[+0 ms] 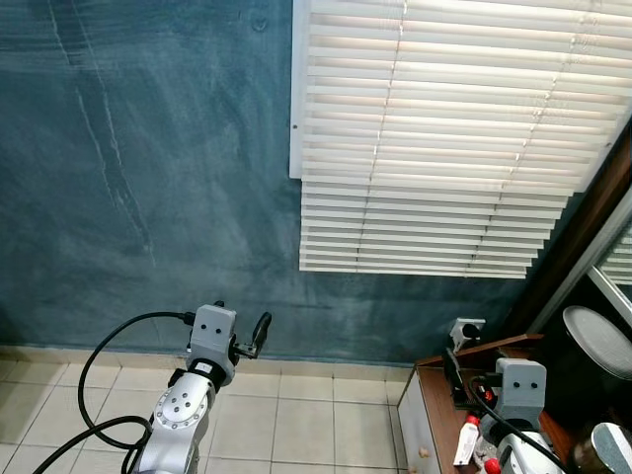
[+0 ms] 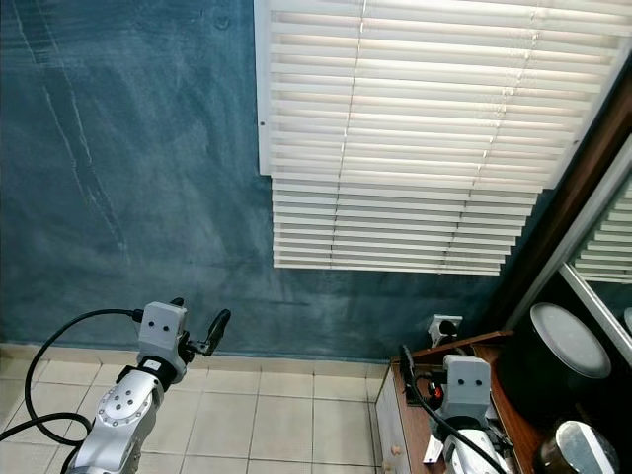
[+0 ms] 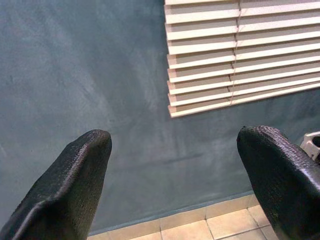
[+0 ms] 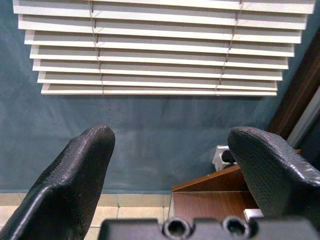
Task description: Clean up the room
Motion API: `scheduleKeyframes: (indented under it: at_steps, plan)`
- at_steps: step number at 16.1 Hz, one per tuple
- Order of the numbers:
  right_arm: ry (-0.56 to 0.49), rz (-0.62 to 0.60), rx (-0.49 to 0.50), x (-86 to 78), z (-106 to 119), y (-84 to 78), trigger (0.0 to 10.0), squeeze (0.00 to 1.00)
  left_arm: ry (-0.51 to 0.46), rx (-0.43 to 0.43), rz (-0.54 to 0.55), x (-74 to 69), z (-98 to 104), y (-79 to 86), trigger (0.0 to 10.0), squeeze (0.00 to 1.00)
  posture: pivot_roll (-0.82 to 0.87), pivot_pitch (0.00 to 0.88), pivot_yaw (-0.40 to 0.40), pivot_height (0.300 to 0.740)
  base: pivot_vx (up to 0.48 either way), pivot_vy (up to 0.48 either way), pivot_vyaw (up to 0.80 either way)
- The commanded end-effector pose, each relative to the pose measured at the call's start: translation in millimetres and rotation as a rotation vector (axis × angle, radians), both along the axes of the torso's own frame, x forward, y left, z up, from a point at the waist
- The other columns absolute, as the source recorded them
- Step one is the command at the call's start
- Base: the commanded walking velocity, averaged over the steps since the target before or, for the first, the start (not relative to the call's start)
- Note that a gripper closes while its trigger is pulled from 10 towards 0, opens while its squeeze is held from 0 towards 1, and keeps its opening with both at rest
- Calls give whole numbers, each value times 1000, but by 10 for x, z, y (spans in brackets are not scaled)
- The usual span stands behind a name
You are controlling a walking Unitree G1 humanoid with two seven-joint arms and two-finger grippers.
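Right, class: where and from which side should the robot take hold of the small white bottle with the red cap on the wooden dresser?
Grip the white bottle across its body, just below the red cap. It looks slim and roughly upright on the wooden dresser, beside the right arm, so the open right gripper probably comes best from above.

The small white bottle with red cap (image 1: 467, 440) is wholly inside the frame. The round grey dish (image 1: 598, 341) is cropped at the right.
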State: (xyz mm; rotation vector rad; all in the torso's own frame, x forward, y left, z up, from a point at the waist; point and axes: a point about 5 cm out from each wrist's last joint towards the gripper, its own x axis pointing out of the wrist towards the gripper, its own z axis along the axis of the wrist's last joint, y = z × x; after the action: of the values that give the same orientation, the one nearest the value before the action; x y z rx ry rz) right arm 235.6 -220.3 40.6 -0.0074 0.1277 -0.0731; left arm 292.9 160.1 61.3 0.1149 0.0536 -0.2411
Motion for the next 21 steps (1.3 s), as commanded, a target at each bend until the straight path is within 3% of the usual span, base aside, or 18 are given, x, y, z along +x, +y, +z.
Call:
scheduleKeyframes:
  at_steps: [1, 21]
  plan:
    - [11, -14, -6, -2, -8, -46, 10000, 0, -4, 3, -7, 3, 20, -29, 10000, 0, -51, 0, -55, 740, 0, 0, 0]
    - [11, -14, -6, -2, -8, -46, 10000, 0, -4, 3, -7, 3, 20, -29, 10000, 0, -51, 0, -55, 740, 0, 0, 0]
